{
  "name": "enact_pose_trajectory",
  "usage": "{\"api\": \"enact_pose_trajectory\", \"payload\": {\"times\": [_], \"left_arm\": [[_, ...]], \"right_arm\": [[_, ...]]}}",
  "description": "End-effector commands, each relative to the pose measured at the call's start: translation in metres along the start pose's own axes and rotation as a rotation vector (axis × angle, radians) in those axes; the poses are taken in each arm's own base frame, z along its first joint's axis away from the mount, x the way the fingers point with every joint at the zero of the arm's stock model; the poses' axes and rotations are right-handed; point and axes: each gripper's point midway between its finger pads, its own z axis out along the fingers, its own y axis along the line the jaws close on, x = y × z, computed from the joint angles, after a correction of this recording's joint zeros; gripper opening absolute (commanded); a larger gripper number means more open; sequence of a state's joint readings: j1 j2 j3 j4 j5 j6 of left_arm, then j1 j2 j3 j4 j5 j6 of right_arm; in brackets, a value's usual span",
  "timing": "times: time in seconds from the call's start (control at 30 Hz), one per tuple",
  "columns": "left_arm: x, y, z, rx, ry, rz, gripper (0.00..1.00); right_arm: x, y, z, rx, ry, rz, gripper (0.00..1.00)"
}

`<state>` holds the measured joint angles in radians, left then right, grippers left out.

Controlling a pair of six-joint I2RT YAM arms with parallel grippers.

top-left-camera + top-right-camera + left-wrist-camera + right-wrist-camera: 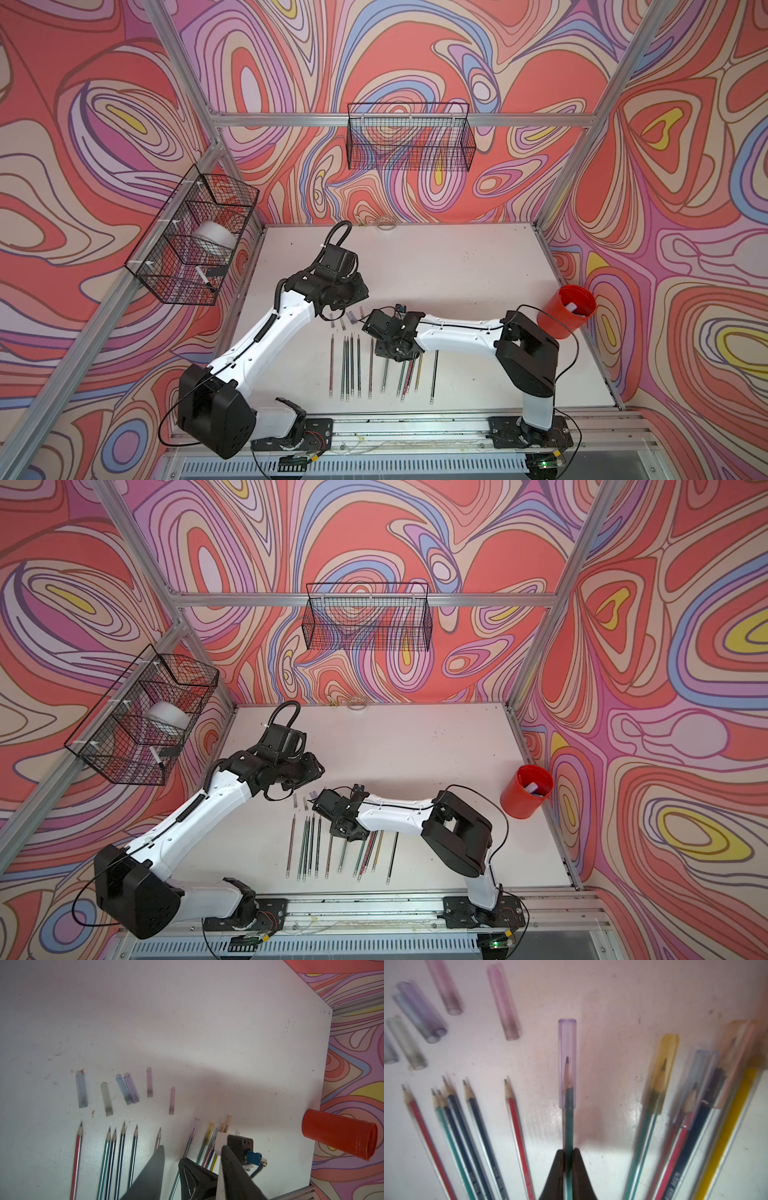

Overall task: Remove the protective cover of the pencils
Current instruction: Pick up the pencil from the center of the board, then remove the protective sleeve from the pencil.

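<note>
We are pinching a green pencil (568, 1126).
Our right jaws are clamping shut on it, lavender cover (567, 1043) on its tip; our left jaws are hanging part-open, empty, near loose covers (128, 1091) on the worktop (207, 1022).

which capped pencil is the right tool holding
The green pencil with the pale purple cap, pinched in the right tool; the other capped pencils lie free beside it.
</note>
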<state>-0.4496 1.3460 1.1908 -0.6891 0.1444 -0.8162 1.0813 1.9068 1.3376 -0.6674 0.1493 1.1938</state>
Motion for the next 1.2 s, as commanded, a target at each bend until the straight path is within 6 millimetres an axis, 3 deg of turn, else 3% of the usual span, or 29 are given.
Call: {"api": "enact_pose_trajectory", "payload": {"times": [0.0,0.23,0.33,0.6,1.0,1.17], "left_arm": [[0.004,-0.018,0.006,0.104,0.047,-0.011,0.47],[0.010,-0.048,0.009,0.271,0.098,0.008,0.50],[0.010,-0.051,0.012,0.281,0.109,0.008,0.50],[0.014,-0.063,0.009,0.323,0.122,0.043,0.51],[0.018,-0.059,0.008,0.288,0.126,0.070,0.49],[0.018,-0.058,0.005,0.272,0.123,0.086,0.45]], "right_arm": [[-0.016,0.010,-0.032,-0.087,-0.091,-0.042,0.05],[-0.035,0.032,-0.089,-0.334,-0.224,-0.125,0.11],[-0.039,0.036,-0.106,-0.386,-0.264,-0.160,0.12],[-0.040,0.046,-0.117,-0.446,-0.280,-0.198,0.08],[-0.056,0.052,-0.135,-0.533,-0.289,-0.186,0.08],[-0.062,0.050,-0.138,-0.562,-0.293,-0.179,0.08]]}}
